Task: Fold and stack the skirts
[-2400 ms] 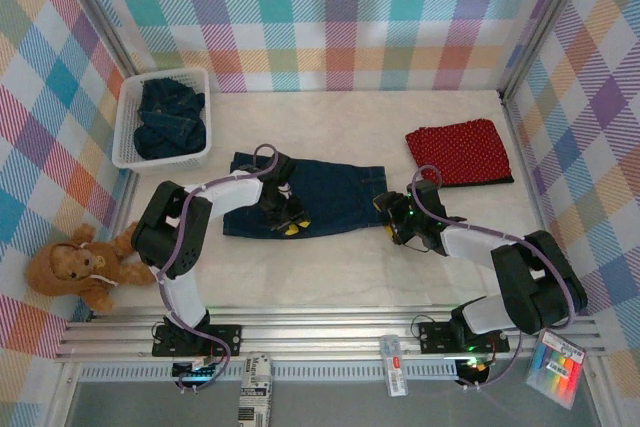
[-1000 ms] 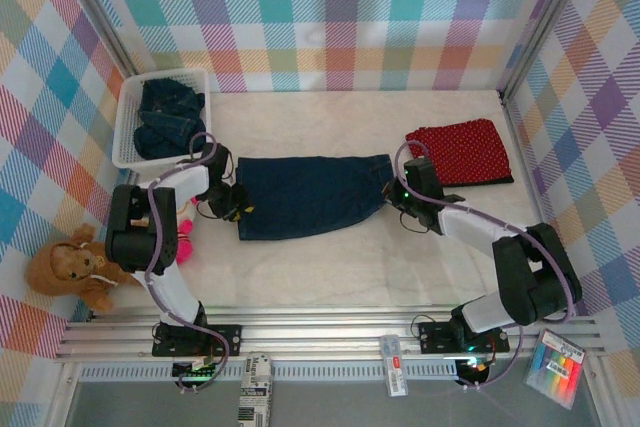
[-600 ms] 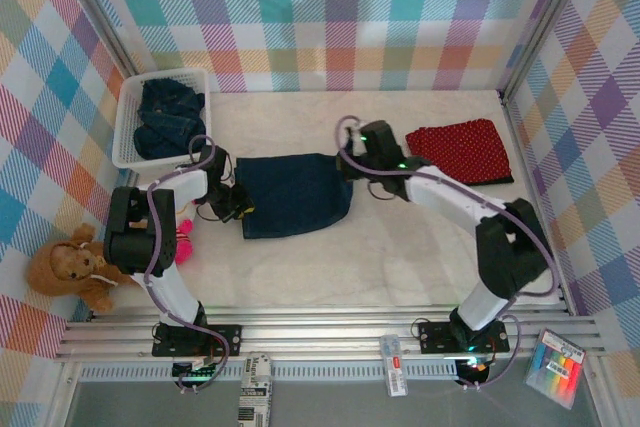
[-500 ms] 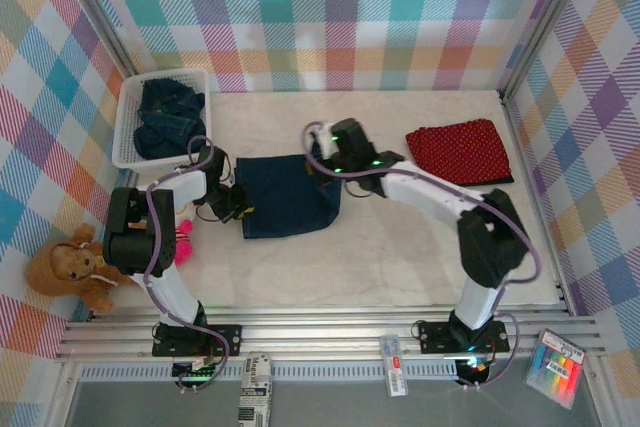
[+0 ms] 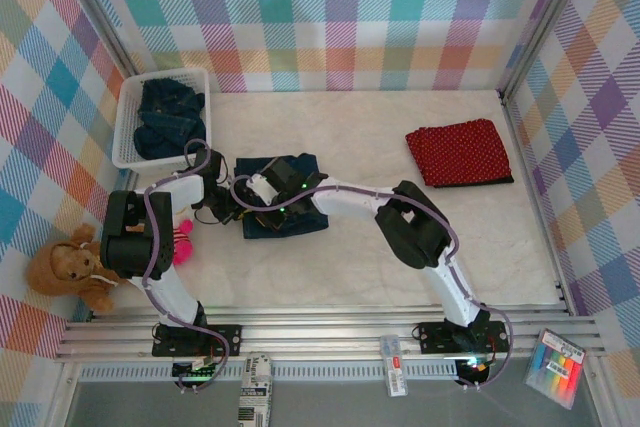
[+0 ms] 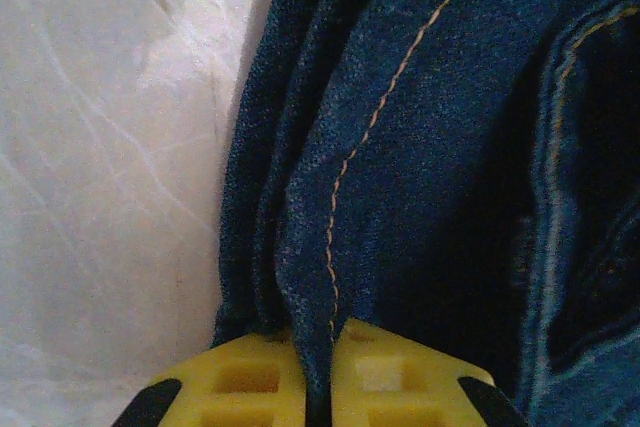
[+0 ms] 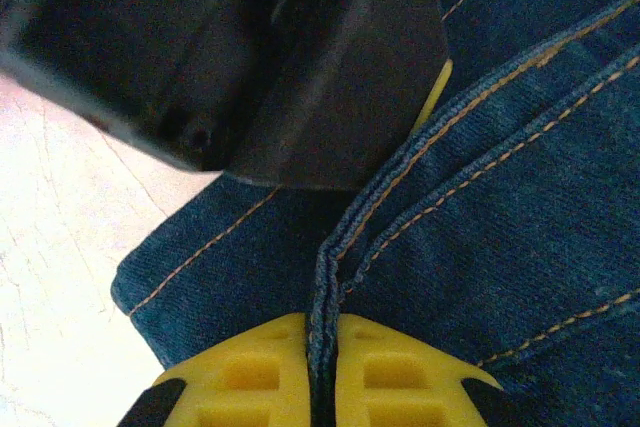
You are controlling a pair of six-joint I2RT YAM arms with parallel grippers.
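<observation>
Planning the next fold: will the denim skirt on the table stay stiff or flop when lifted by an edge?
Probably floppy: the denim skirt drapes in soft folds where the left gripper pinches it. Likely heavy for cloth: thick stitched seams sit pinched in the right gripper. Slipping seems unlikely; the weave looks coarse.

We find a denim skirt (image 5: 300, 167) folded compact a little left of the middle of the counter (image 5: 400, 267). The left tool (image 5: 228, 209) and right tool (image 5: 258, 209) both meet at its left end. A red dotted skirt (image 5: 460, 152) lies folded near the right edge. A white basket (image 5: 122, 132) in the far left corner holds denim garments (image 5: 170, 117).
</observation>
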